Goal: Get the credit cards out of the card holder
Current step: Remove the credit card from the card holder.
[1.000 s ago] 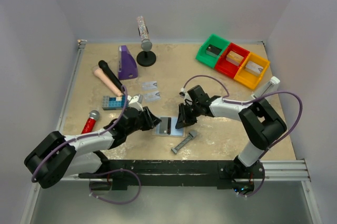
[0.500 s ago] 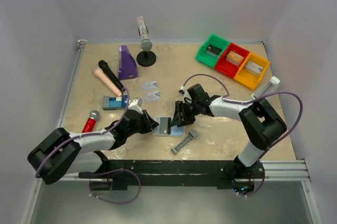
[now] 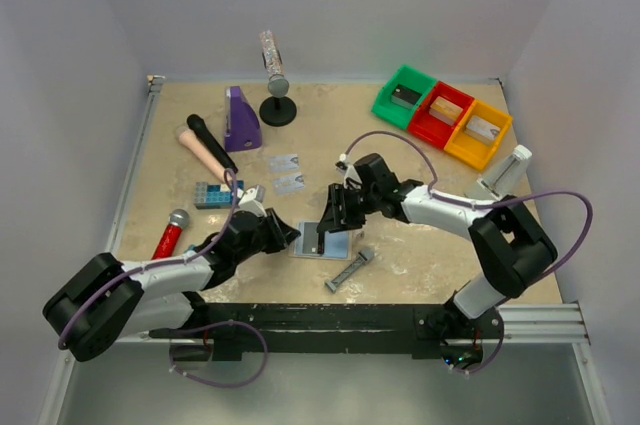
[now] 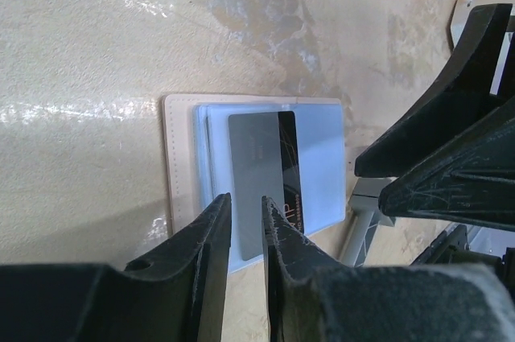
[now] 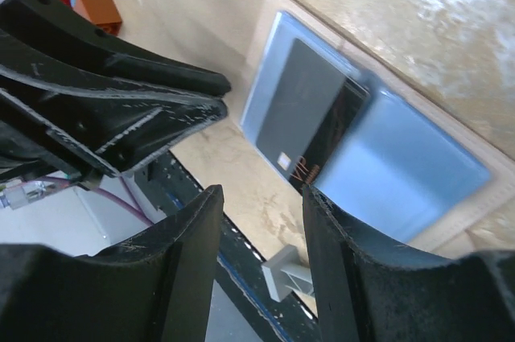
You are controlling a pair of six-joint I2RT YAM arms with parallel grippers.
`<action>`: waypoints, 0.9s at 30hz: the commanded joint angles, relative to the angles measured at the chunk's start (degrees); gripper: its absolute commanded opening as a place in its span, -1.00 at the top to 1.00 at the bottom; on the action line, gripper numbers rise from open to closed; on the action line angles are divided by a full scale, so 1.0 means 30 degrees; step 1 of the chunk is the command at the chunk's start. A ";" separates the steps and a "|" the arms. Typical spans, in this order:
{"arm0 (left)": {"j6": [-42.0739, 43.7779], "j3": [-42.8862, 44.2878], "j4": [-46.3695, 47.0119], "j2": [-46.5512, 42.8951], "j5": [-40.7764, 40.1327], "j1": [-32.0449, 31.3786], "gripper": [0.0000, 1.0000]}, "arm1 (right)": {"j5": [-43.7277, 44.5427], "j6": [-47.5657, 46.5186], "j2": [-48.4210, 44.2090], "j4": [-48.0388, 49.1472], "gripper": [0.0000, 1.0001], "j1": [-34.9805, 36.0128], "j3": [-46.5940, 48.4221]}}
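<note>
Near the front middle of the tabletop (image 3: pixel 420 145), the card holder (image 3: pixel 343 242) lies open and flat, with a black card (image 4: pixel 261 173) slightly askew on its pale blue inner panels. The left end effector (image 4: pixel 245 207) sits low over one end of that card, its fingers closed to a slit and gripping nothing. The right end effector (image 5: pixel 262 197) hangs above the holder, moderately parted and empty. Two pale grey cards (image 3: pixel 286 160) lie farther back, well apart from the holder.
</note>
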 commanded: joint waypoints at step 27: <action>-0.0283 -0.0312 0.2715 0.2479 0.0367 0.0041 0.75 | -0.0671 0.2530 0.3144 0.2855 0.02 0.0663 0.0251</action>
